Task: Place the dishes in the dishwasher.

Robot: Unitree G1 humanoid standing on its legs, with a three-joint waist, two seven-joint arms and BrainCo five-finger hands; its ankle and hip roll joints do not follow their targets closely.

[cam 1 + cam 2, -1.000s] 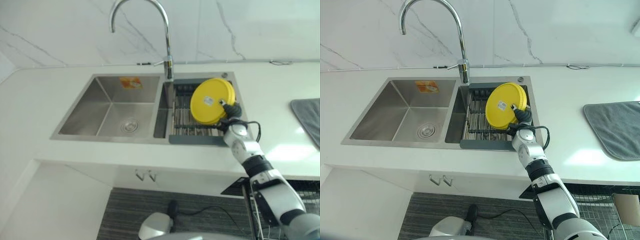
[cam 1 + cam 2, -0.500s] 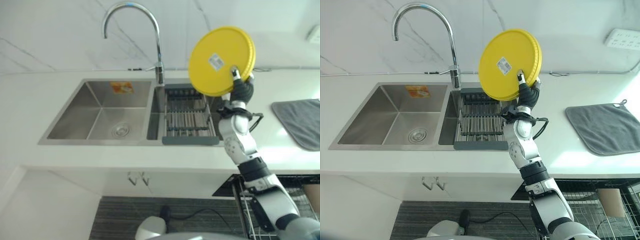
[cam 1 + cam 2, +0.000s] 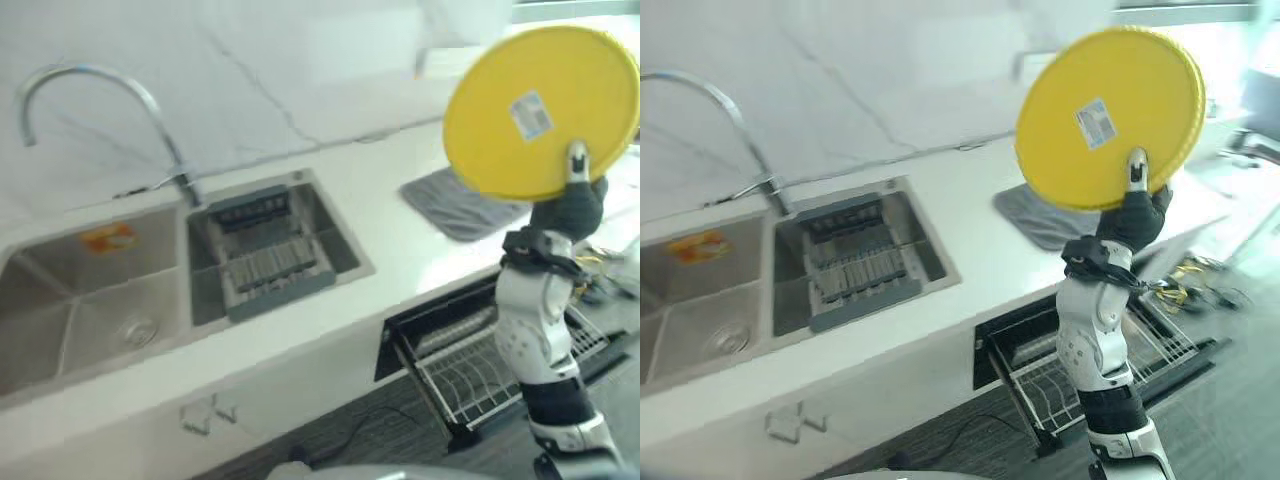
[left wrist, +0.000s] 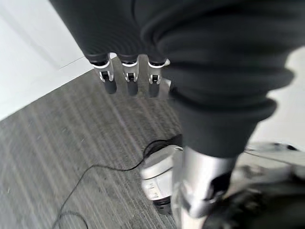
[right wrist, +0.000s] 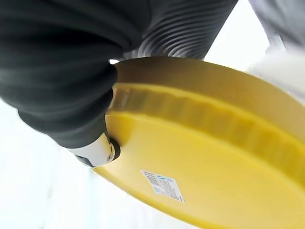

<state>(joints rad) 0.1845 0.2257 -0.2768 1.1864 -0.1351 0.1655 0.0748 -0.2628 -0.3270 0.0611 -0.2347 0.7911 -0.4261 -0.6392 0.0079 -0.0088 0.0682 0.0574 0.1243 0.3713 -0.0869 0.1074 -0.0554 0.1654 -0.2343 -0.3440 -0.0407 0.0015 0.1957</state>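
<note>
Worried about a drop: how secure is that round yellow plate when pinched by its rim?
The round yellow plate looks rigid, holding its shape upright. Probably light, since the right hand carries it by one edge. Its smooth glossy surface may slip or swing in that pinch.

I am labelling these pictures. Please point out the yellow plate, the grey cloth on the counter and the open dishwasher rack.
yellow plate (image 3: 1090,150), right eye view, on its underside.
grey cloth (image 3: 455,210), left eye view, on its middle.
dishwasher rack (image 3: 470,370), left eye view, on its wire grid.
</note>
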